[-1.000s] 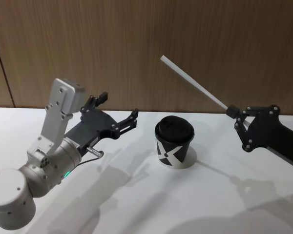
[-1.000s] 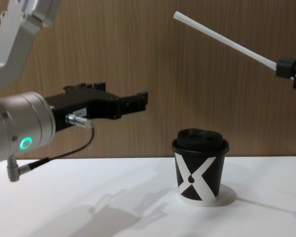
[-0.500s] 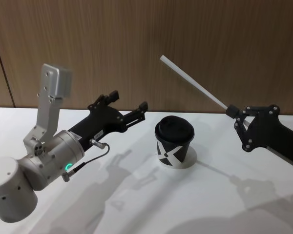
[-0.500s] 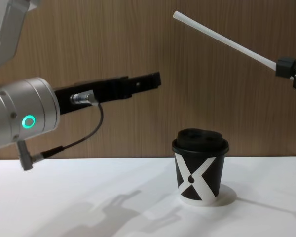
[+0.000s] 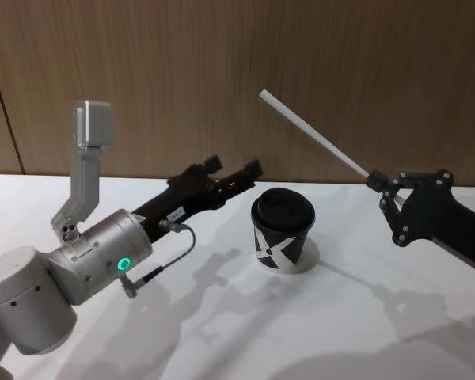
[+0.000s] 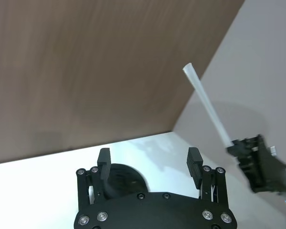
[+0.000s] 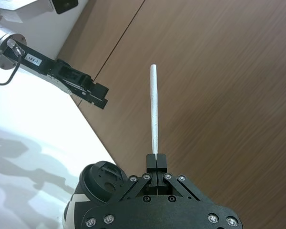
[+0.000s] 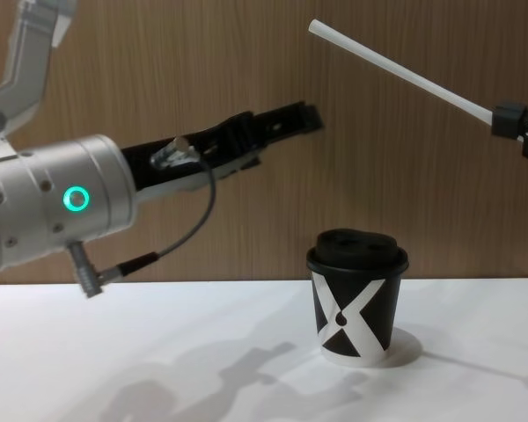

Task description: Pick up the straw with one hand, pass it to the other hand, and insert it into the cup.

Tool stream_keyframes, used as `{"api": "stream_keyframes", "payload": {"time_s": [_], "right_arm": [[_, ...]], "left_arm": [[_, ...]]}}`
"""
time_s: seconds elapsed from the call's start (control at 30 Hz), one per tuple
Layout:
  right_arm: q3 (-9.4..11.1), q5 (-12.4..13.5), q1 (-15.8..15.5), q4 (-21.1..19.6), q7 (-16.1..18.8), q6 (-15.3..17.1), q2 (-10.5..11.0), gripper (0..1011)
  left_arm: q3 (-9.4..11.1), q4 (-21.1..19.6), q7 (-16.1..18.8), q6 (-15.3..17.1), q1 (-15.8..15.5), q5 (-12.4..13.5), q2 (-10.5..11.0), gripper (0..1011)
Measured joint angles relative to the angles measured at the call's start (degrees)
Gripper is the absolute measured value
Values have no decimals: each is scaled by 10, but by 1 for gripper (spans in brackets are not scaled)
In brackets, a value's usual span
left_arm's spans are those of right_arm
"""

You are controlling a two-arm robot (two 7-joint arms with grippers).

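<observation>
Head view has the straw (image 5: 313, 134) pinched by its lower end in the right gripper (image 5: 374, 180), jaws clamped tight, the rest poking out ahead of them. On the left gripper (image 5: 233, 165) the jaws are spread wide with nothing between, straw tip well clear. The cup (image 5: 283, 229) sits below, between both grippers.

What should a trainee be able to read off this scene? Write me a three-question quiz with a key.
1. True or false: the right gripper is shut on the lower end of the white straw.
2. The left gripper is: A) open and holding nothing; B) shut on the straw; C) shut on the cup.
3. Fill in: the black paper cup stands upright on the white ____.

Key: 1 true; 2 A; 3 table.
</observation>
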Motion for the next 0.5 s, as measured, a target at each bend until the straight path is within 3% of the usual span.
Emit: {"api": "stream_keyframes", "payload": {"time_s": [0.27,0.5], "right_arm": [[0,0,0,0,0,0,0,7],[0,0,0,0,0,0,0,7]], "left_arm": [[2,18,-29,25,-13,-56,-27,1003],[3,28,-49,31,-21,-88,-46,1003]]}}
